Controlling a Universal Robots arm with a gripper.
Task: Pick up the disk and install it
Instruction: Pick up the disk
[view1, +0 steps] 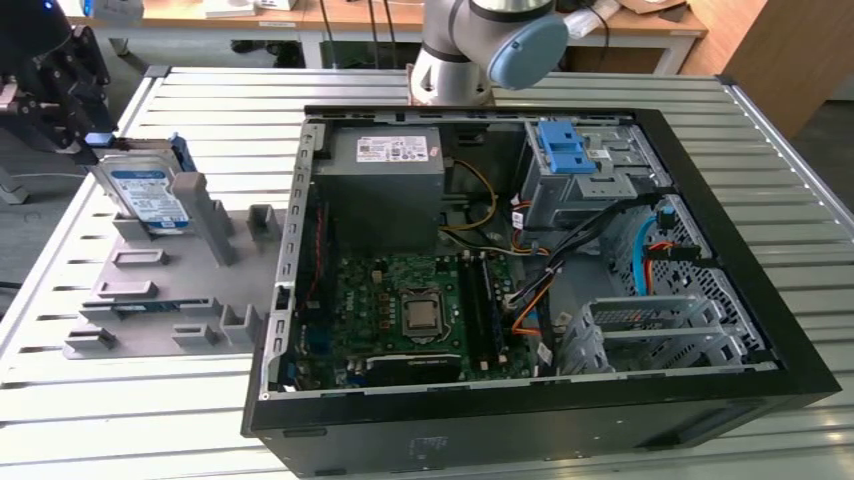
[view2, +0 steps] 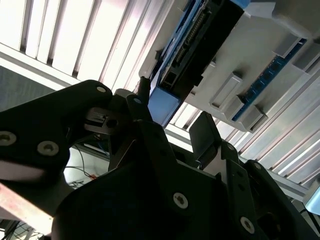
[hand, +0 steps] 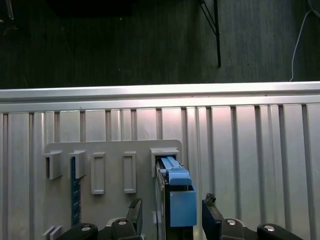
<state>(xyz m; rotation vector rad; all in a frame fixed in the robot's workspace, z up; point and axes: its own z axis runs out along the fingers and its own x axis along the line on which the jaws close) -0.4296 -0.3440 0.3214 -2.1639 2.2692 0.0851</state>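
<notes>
The disk (view1: 147, 195), silver with a blue-and-white label and a blue carrier, stands on edge in a grey holder plate (view1: 174, 290) at the exterior view's left. My black gripper (view1: 91, 130) sits at the disk's outer end. In the first wrist view the gripper (hand: 172, 214) is open, with one finger (hand: 135, 212) on each side of the disk's blue carrier (hand: 181, 205) and a gap to each. The second wrist view shows the disk's connector edge (view2: 200, 45) just beyond the fingertips (view2: 205, 131).
An open black computer case (view1: 747, 300) lies at the exterior view's right, with a motherboard (view1: 414, 310), a grey power-supply box (view1: 387, 165), a drive bay with a blue latch (view1: 567, 150) and a metal cage (view1: 641, 330). All rests on a slatted metal table (view1: 134, 420).
</notes>
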